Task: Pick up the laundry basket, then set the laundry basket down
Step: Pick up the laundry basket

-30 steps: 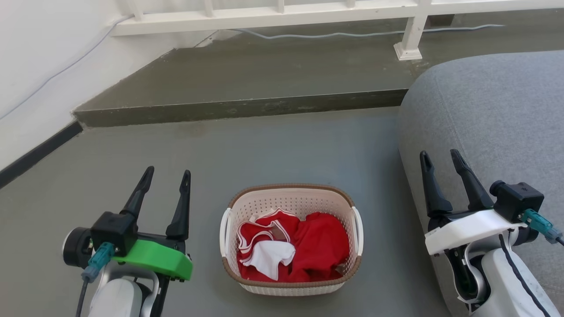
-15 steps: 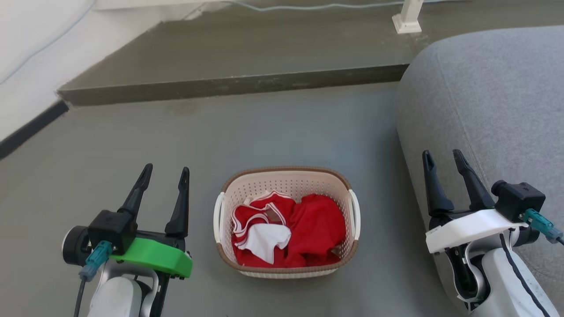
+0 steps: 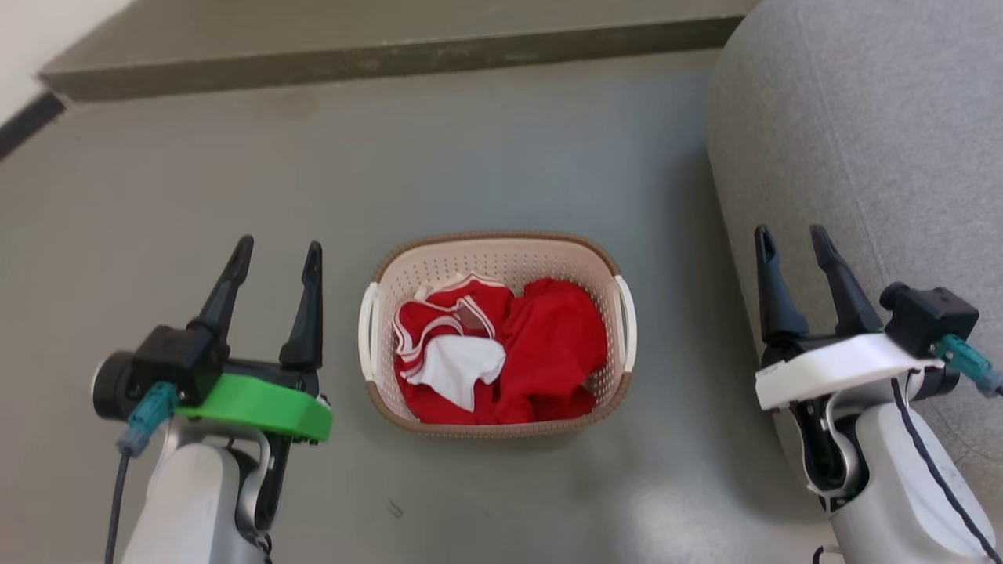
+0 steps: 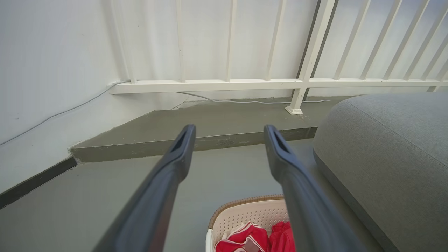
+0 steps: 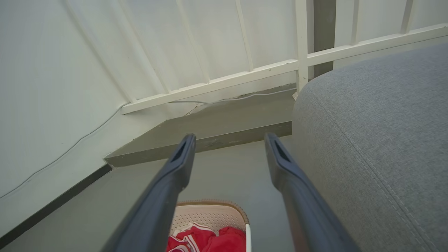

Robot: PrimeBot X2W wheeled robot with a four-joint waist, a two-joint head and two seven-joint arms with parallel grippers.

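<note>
Left end effector released, right end effector released, laundry basket between them, red clothes inside

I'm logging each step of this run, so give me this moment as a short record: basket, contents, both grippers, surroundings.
basket: laundry basket upright on the floor, not held
contents: red and white clothes
left gripper: open, empty, left of the basket, apart from it
right gripper: open, empty, right of the basket, apart from it
surroundings: grey sofa to the basket's right
task state: pick-up not yet done
</note>
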